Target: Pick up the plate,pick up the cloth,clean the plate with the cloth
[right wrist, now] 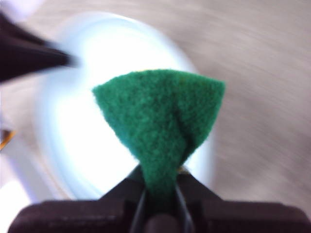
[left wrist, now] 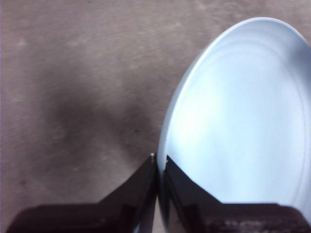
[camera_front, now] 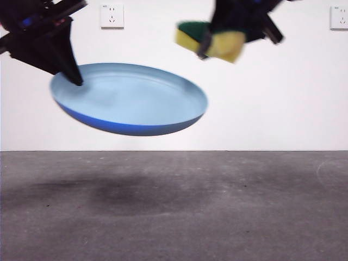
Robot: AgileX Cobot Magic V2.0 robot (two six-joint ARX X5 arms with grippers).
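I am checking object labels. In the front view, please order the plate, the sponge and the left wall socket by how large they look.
1. The plate, by far the widest, held at its rim by the left hand.
2. The sponge, partly hidden by the right hand.
3. The wall socket, smallest; it is farther from the camera, so its true size is unsure.

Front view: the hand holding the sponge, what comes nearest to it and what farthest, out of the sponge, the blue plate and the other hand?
1. The sponge, clamped in the right hand.
2. The plate, lower, held in the air.
3. The left hand, pinching the plate's far rim.
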